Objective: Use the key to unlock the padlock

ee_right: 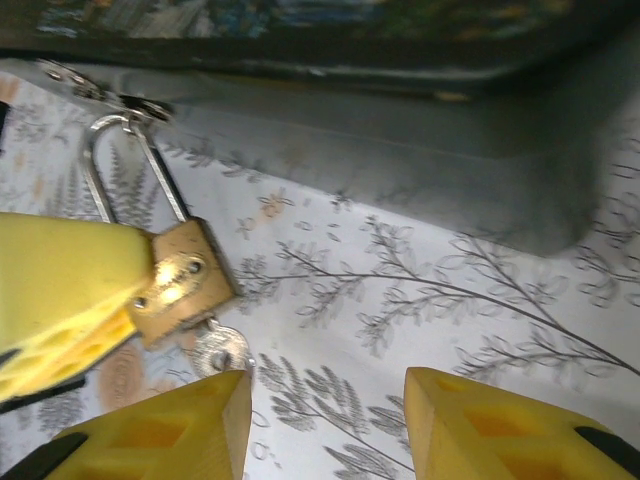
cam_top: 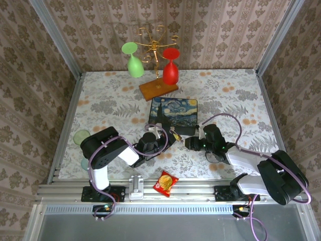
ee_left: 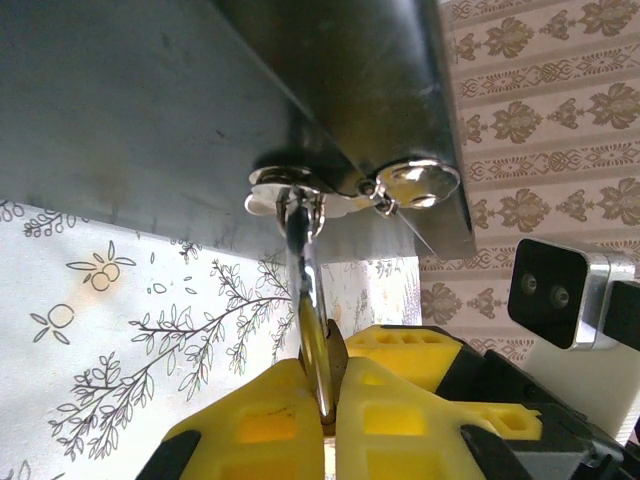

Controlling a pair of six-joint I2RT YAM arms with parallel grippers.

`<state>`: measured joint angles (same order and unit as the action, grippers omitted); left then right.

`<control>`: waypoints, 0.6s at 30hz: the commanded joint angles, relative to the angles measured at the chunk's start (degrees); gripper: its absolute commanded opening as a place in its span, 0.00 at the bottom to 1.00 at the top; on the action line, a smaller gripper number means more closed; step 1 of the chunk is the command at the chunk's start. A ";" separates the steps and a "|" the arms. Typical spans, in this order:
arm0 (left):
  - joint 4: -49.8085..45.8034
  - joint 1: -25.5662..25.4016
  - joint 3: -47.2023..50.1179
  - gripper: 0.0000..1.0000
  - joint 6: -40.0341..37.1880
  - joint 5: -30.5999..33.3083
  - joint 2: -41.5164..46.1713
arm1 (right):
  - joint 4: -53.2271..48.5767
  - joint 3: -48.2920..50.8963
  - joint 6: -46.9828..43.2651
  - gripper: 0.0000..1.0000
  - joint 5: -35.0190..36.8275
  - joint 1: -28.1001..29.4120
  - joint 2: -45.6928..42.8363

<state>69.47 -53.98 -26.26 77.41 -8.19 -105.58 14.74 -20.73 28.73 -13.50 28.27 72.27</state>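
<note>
The brass padlock (ee_right: pixel 180 285) hangs by its silver shackle (ee_right: pixel 130 170) from the hasp (ee_left: pixel 300 190) of the starry-night box (cam_top: pixel 174 111). My left gripper (ee_left: pixel 325 405) is shut on the padlock, its yellow fingers (ee_right: pixel 60 290) pinching the shackle from the side. The key (ee_right: pixel 222 350) sticks out of the padlock's bottom, with only its round head showing. My right gripper (ee_right: pixel 330 410) is open just below and to the right of the key, whose head lies at the tip of its left finger (ee_right: pixel 200 420). In the top view the two grippers (cam_top: pixel 168 138) (cam_top: pixel 189 143) face each other in front of the box.
A gold stand on a wooden base (cam_top: pixel 158 89) holds a green glass (cam_top: pixel 133 63) and a red glass (cam_top: pixel 170 70) behind the box. A red-and-yellow snack packet (cam_top: pixel 165 182) lies at the near edge. A green disc (cam_top: pixel 79 136) sits at the left.
</note>
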 commanded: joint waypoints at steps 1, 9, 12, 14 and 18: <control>4.29 0.27 -0.04 0.00 -1.12 -0.99 1.43 | -4.41 -0.39 -2.90 0.44 5.01 1.27 -1.79; 4.32 0.41 0.42 0.00 -1.21 -0.69 1.56 | -4.01 -0.28 -9.81 0.45 21.20 11.23 -3.31; 4.32 0.45 0.67 0.00 -1.12 -0.87 1.85 | -0.31 -0.01 -12.80 0.45 23.93 14.17 -1.03; 4.28 0.51 0.77 0.00 -1.12 -0.95 2.11 | 0.29 -0.98 -14.62 0.46 27.29 16.36 1.00; 4.16 0.25 0.77 0.00 -1.07 -1.03 2.79 | 1.08 -3.84 -19.00 0.47 33.38 20.99 5.89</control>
<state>69.38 -53.91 -25.85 77.41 -8.56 -105.49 13.56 -21.82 14.63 11.99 47.16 75.88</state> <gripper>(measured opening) 0.062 0.472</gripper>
